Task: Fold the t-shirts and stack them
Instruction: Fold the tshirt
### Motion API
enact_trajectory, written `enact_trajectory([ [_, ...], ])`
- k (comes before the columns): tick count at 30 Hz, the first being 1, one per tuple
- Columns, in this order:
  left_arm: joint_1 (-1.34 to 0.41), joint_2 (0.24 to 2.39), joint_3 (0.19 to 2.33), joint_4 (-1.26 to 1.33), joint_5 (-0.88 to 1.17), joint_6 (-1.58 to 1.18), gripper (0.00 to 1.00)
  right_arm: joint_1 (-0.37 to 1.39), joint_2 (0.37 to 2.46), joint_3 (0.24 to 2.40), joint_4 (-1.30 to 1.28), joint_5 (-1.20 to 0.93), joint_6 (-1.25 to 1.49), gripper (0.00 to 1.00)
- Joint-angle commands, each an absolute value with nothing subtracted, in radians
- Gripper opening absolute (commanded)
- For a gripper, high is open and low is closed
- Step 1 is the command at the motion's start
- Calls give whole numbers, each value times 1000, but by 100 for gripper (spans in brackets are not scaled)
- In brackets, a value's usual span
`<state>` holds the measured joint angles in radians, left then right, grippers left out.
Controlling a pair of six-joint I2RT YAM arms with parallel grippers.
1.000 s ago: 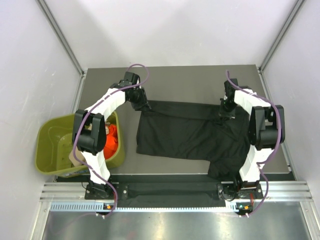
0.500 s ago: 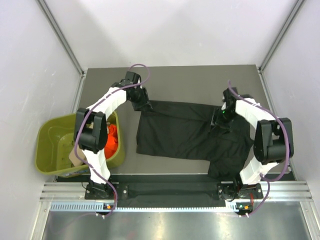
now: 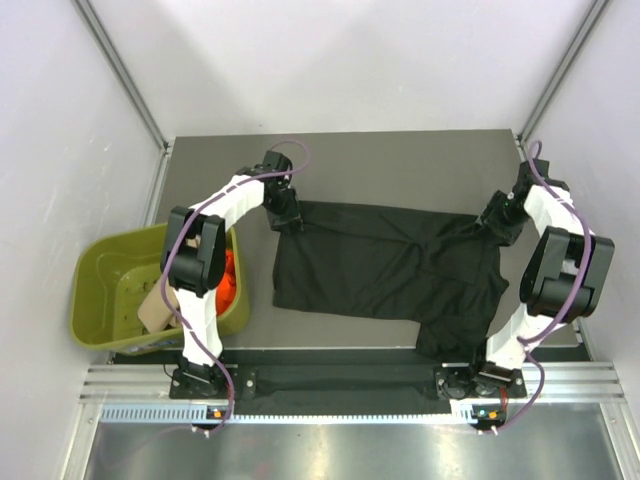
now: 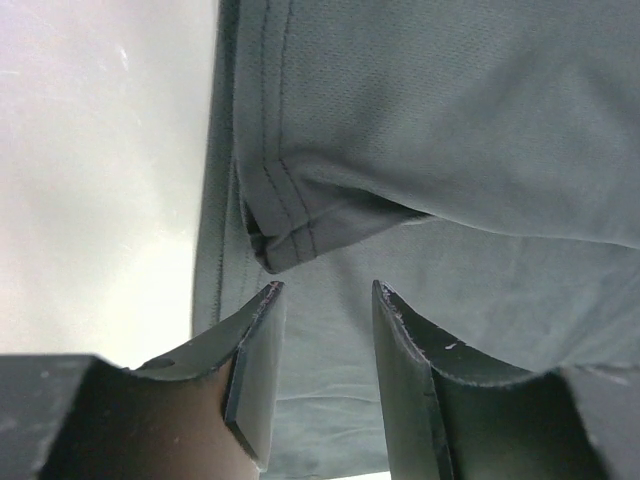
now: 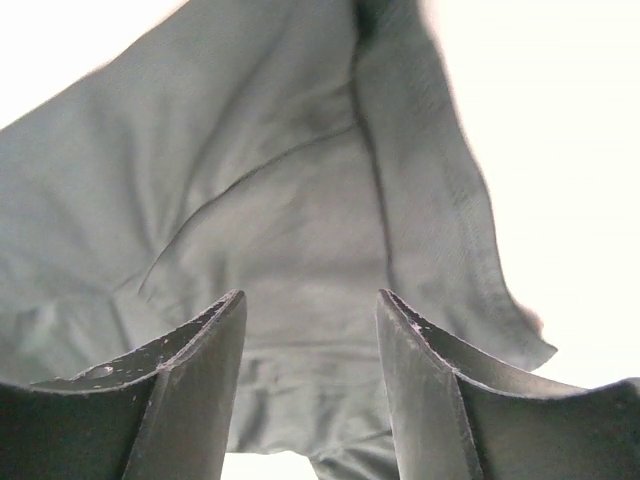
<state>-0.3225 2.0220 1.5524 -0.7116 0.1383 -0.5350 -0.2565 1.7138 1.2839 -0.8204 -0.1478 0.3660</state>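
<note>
Flattening seems underway: black t-shirt (image 3: 385,270) lies rumpled on the worktop (image 3: 400,160), both jaws gape empty, corner pinches likely next.

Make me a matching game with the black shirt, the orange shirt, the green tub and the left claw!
Things:
1. black t-shirt
2. orange-red t-shirt
3. olive-green tub
4. left claw

Places or states:
A. open, over black cloth
B. spread out on the table
C. standing on the left part of the table
D. lying in the tub

Pairs: 1-B, 2-D, 3-C, 4-A
</note>
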Motion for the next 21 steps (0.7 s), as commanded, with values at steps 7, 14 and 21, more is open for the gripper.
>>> enact_trajectory([
  [7,-377,1913,1516,-667,9,-431,40,-324,1854,1414,-678,-127,396,52],
  [14,-380,1864,1473,-646,28,-445,38,-353,1957,1517,-650,-144,402,43],
  [21,-387,1844,1466,-653,74,-430,34,-351,1939,1501,-706,-181,390,30],
])
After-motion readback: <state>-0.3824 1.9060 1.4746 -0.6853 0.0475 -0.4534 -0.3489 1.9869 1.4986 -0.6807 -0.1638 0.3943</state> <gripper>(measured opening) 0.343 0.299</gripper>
